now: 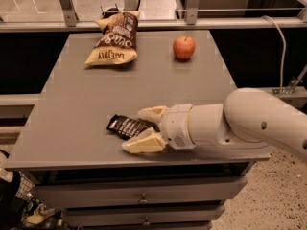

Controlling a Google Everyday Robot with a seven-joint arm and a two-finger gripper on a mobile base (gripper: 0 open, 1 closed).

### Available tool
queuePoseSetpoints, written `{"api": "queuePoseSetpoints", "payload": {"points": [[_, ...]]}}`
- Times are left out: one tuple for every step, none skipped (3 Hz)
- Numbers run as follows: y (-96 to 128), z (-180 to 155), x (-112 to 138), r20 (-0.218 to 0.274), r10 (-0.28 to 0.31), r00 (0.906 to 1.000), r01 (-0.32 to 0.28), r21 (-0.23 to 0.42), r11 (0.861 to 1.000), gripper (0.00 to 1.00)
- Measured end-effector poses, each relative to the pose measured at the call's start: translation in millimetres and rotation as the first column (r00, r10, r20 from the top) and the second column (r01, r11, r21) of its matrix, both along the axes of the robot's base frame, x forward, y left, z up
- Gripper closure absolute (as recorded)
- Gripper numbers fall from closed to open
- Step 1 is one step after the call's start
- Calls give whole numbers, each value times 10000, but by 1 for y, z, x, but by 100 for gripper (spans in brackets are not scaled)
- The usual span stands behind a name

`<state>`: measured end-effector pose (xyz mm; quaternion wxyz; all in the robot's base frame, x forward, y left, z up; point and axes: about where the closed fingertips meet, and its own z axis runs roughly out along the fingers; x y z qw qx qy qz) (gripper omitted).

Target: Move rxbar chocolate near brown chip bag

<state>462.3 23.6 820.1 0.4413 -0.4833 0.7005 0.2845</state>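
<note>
Near the front edge of the table [72,128], the gripper [133,130] sits with its jaws spread, gripping nothing, around one end of the rxbar chocolate [121,124] (brown chip bag [115,42] well apart at the back), so closing there may pinch only crimped wrapper and slip.

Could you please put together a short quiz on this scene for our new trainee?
1. True or false: the rxbar chocolate touches the brown chip bag.
2. Which shares the table's far end with that bag? A) red apple B) soda can C) sponge
3. Fill in: the gripper, near the table's front edge, has open fingers either side of the ____.
Key: 1 false; 2 A; 3 rxbar chocolate.
</note>
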Motion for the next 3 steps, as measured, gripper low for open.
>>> {"api": "queuePoseSetpoints", "payload": {"points": [[2, 1, -1, 23, 39, 10000, -39, -18, 10000, 79], [5, 2, -2, 53, 88, 9999, -88, -41, 10000, 100], [3, 6, 0, 101, 55, 9999, -54, -60, 10000, 100]]}}
